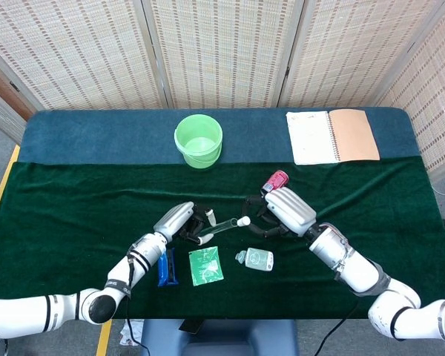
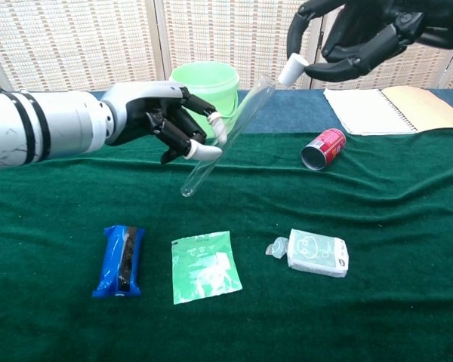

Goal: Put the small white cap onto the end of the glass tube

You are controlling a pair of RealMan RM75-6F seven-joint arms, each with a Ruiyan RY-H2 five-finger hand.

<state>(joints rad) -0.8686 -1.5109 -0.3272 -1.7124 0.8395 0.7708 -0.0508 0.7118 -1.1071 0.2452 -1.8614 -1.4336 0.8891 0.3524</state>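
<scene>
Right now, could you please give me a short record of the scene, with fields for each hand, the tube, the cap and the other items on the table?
left hand: holds the glass tube in the air, tilted, open end up and to the right
right hand: pinches the small white cap at the tube's upper end
cap on tube: at the mouth; cannot tell if seated
table items: green bucket, red can, notebook, blue packet, green sachet, white pack
surface: green cloth
</scene>
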